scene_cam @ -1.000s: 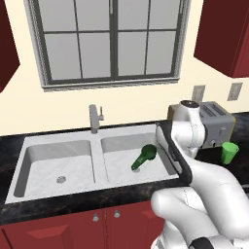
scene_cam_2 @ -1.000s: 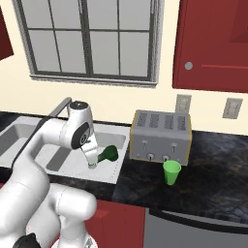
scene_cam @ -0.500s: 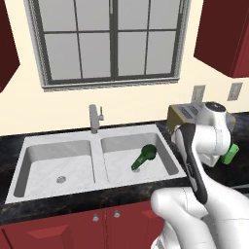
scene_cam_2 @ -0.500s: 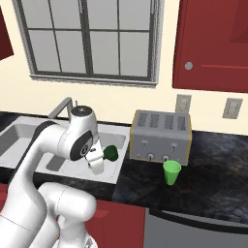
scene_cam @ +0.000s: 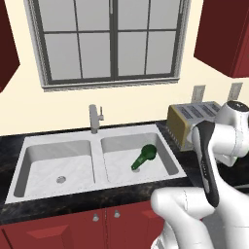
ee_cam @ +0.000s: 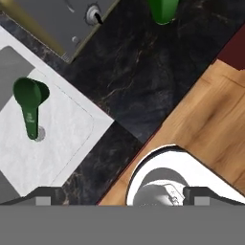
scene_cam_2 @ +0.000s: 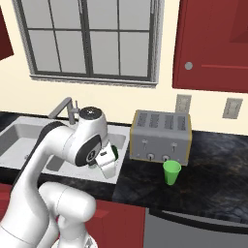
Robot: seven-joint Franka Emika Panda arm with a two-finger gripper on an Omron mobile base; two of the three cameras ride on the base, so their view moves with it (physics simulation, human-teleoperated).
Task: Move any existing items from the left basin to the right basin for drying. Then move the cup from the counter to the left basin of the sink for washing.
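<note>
The dark green scoop lies in the right basin [scene_cam: 116, 168], the end of its handle over the drain; in the hand view the scoop [ee_cam: 29, 109] sits at the left. Nothing lies in the left basin [scene_cam: 46, 165]. The light-green cup [scene_cam_2: 171, 172] stands upright on the black counter [scene_cam_2: 208, 179] in front of the toaster, and its base [ee_cam: 162, 9] shows at the hand view's top edge. My gripper [scene_cam_2: 107, 166] hangs open and empty over the sink's right rim, left of the cup; both fingertips [ee_cam: 45, 196] are spread wide.
A silver toaster [scene_cam_2: 162, 137] stands on the counter just behind the cup, right of the sink. The grey faucet [scene_cam: 95, 118] rises behind the divider. Below the counter's front edge the hand view shows wooden floor [ee_cam: 210, 119].
The arm has swung right, from above the right basin to its right rim, toward the counter. The scoop stays lying in the right basin and the cup has not moved.
</note>
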